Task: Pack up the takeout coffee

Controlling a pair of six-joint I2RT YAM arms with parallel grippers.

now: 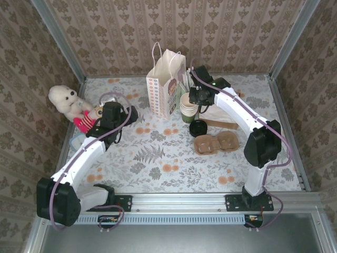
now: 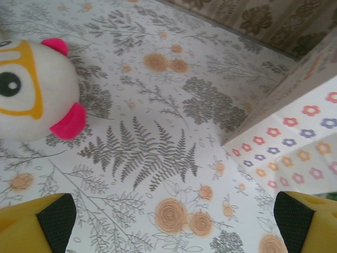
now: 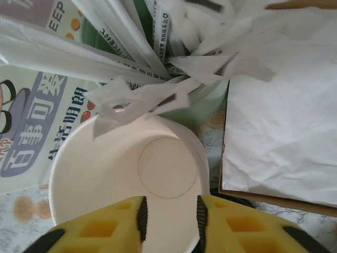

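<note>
The right gripper point(image 3: 171, 208) is sitting closest to its wrist camera. Its yellow fingers point(image 3: 95, 232) are drawn to a narrow gap over the near rim of the stack of cream cups point(image 3: 116, 179), and I cannot tell whether they are pinching that rim.

Beyond the stack, a pale green holder point(image 3: 208, 105) is keeping the wrapped straws point(image 3: 131, 58) upright, and white napkins point(image 3: 279, 116) are lying to the right. This corner is crowded, leaving little room to reach in.

The takeout coffee point(image 1: 186, 119) is hard to pick out. From overhead, a sliver of olive green is showing at the foot of the stack, just beside the loose black lid point(image 1: 198, 127). I am taking that for the coffee without being sure.

The paper bag point(image 1: 166, 87) is standing upright, handles up, just left of the stack, likely so the cup can be lowered in. A cardboard carrier point(image 1: 215, 143) is lying flat nearby on the worktop point(image 1: 158, 163).

The left gripper point(image 2: 174, 219) is hovering wide open and empty over the worktop, between the plush toy point(image 2: 31, 89) and the bag. It seems placed there to steady the bag.
</note>
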